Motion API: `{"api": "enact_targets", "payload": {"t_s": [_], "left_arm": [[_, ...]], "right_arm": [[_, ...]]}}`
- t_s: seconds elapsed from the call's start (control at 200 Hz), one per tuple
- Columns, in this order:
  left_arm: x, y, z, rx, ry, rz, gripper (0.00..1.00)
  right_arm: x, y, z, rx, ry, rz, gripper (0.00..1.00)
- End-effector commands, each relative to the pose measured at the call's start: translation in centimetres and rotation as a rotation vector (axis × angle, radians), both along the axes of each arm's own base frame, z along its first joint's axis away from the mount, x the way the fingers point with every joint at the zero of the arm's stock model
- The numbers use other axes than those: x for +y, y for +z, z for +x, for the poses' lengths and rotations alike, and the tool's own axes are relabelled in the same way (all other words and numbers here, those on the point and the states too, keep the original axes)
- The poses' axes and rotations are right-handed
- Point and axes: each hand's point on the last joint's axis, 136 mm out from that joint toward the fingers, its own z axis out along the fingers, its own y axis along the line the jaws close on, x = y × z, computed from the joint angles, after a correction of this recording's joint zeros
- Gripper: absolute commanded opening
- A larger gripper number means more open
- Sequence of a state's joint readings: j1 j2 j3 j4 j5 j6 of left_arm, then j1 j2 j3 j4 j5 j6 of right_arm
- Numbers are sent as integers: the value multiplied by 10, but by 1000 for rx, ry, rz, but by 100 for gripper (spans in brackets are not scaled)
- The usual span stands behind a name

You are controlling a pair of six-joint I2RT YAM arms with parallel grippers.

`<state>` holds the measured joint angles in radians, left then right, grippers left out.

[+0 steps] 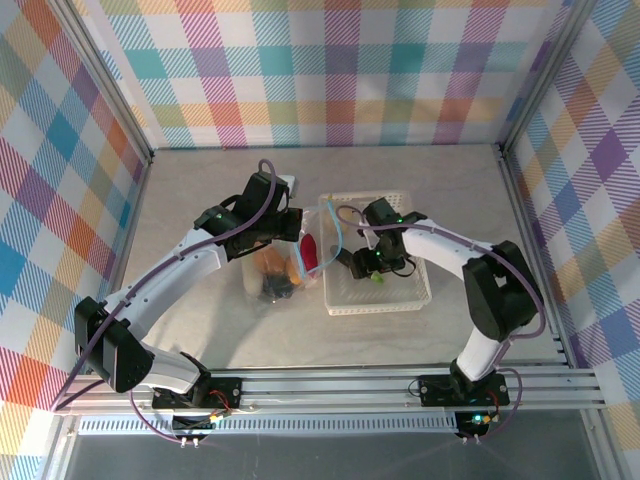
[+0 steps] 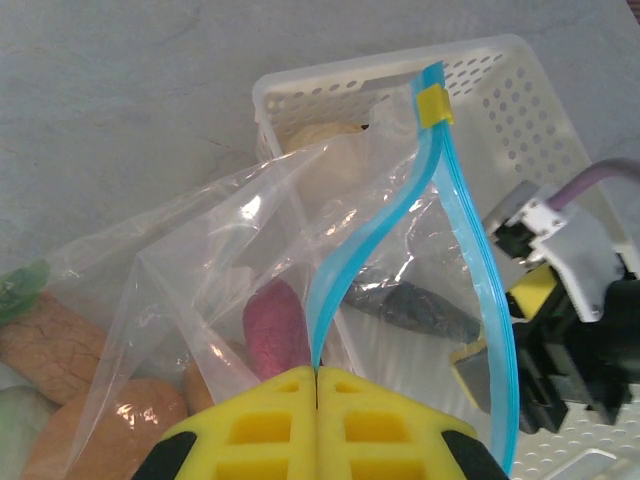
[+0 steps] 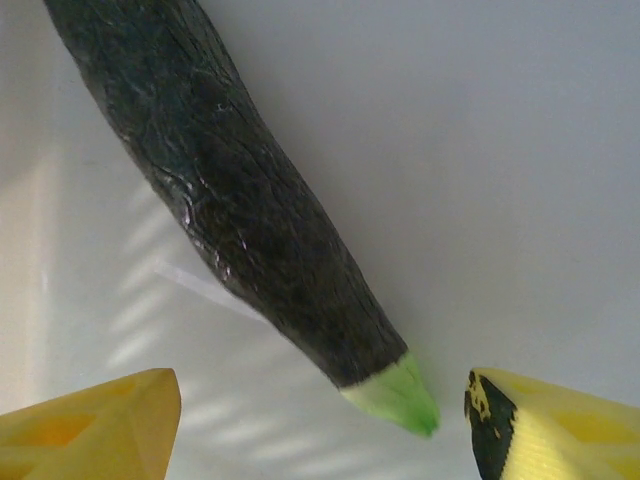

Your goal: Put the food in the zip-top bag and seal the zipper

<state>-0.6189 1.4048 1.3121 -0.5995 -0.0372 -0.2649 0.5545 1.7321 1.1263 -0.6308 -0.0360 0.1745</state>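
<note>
The clear zip-top bag [image 2: 200,250] lies left of the basket, its mouth held up. My left gripper [image 2: 318,372] is shut on the light-blue zipper [image 2: 345,270], which arches open; a yellow slider [image 2: 433,105] sits at its far end. Inside the bag are a reddish-purple piece [image 2: 275,325] and orange bread-like pieces [image 2: 60,345]. A dark eggplant [image 3: 250,200] with a green tip lies on the white basket floor. My right gripper [image 3: 320,430] is open just above it, its fingers either side of the green tip and not touching it. From above, the left gripper [image 1: 297,232] is at the bag and the right gripper [image 1: 368,270] is in the basket.
The white lattice basket [image 1: 415,300] stands right of the bag, touching it. Its rim [image 2: 380,65] rises behind the bag's mouth. Checkered walls and metal posts enclose the table on three sides. A rail runs along the near edge.
</note>
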Motion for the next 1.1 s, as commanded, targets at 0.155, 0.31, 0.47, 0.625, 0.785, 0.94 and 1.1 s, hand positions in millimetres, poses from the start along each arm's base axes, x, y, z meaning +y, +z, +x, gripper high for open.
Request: {"api": "enact_targets", "payload": {"t_s": [0.155,0.31,0.47,0.625,0.785,0.94,1.1], "left_arm": [[7,1,1,0,7,15,0],[8,0,1,3,9,18,0],[8,2,1,2,8,19,0],[8,3,1,2,6,20,0],[8,1,1,6,4,25,0],[7,-1,0,9,1,25,0],[5,1,1,6,-5,14,0]], "right_arm": [[14,-9,29,-73,7,-32,75],[17,-19,33,-63,8,-36,70],[17,-26,29,-36,2,-40,47],[14,-21,25,-32,-11,-40,35],[3,5,20,-64,-41,-45,34],[-7,63,13,-140,-69,2,34],[2,140,-9,-186,-32,165,33]]}}
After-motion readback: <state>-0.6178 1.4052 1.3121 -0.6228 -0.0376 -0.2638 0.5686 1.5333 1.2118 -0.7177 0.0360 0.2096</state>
